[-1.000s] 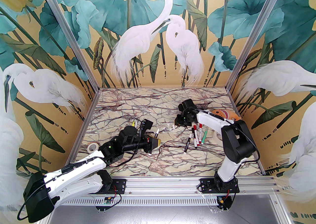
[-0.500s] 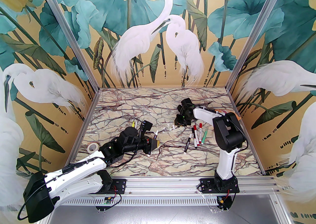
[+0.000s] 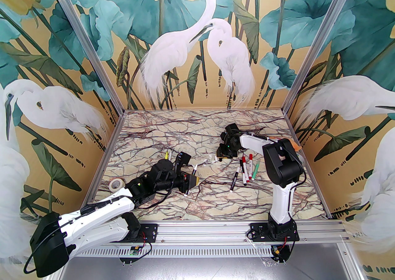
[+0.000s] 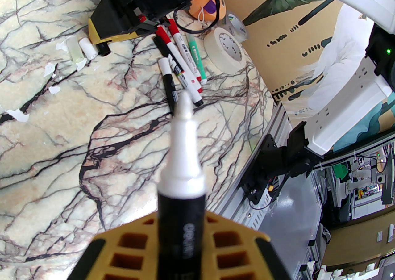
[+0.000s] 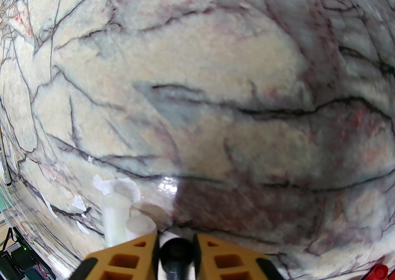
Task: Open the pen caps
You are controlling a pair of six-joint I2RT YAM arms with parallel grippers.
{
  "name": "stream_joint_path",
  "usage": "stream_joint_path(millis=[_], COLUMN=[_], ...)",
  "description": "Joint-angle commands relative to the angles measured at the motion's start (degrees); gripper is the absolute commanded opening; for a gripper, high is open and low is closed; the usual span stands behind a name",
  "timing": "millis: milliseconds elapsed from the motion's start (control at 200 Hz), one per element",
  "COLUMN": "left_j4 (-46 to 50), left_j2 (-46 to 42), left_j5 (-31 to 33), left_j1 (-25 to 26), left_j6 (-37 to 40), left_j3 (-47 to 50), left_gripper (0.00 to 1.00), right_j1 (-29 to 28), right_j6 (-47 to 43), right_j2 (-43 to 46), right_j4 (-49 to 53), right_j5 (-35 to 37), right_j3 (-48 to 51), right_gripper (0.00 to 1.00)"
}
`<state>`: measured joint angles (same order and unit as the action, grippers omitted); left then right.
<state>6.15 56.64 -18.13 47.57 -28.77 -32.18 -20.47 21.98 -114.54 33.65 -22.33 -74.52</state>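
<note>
Near the middle of the table (image 3: 216,204), the left end effector (image 4: 182,220) is clenching an uncapped pen (image 4: 182,155) by its black barrel, the pale nib pointing out toward the right arm. Farther back, the right end effector (image 5: 176,238) is gripping a black cap (image 5: 176,252) between its yellow fingers. It is hanging low over the marble, just beside two loose caps (image 5: 140,226), one white and one translucent, which are lying side by side. Whether the black cap is touching the surface I cannot tell.

Judging from this, the pull looks done for this pen, and the step in hand is setting its cap down with the others. The next move is calling for the right fingers to part gently, so the cap is settling beside the pair without sending them rolling, and then for that arm to rise straight up. The left arm will likely be laying the bare pen down apart from the capped ones, freeing itself for another.

Just beside the right end effector, a cluster of markers (image 3: 245,170) is lying flat on the table, two of them wearing red caps (image 3: 243,159), so a good part of the task seems to be waiting.
</note>
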Motion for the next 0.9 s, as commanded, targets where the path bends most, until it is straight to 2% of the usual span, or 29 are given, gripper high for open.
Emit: stream_joint_path(millis=[0,290,420,590,760,895], left_j4=[-1.1,1.0,1.8,5.7,7.1,7.1], left_j2=[0.7,0.8,1.4,3.4,6.3,8.3], left_j5=[-1.2,0.6,2.4,8.6,14.5,18.3], left_j1=[-0.3,-0.4,-0.4,-0.4,-0.3,-0.6], left_j6=[0.4,0.7,0.1,0.2,-1.2,-2.3], left_j3=[-0.3,-1.0,-1.1,-2.5,-3.8,-4.3], left_gripper=[0.05,0.04,0.04,0.04,0.03,0.03], right_j1=[0.3,0.4,0.2,-0.8,-5.6,-12.9], right_j6=[-0.3,0.5,2.1,5.3,8.2,10.4], right_j2=[-1.0,2.1,7.0,15.1,24.3,30.5], right_j4=[-0.1,-0.3,-3.7,-10.7,-19.4,-25.1], right_j5=[0.2,0.5,0.6,1.7,8.2,15.7], right_j3=[-1.1,-0.4,3.8,12.3,22.3,28.7], right_gripper=[0.29,0.31,0.34,0.37,0.39,0.42])
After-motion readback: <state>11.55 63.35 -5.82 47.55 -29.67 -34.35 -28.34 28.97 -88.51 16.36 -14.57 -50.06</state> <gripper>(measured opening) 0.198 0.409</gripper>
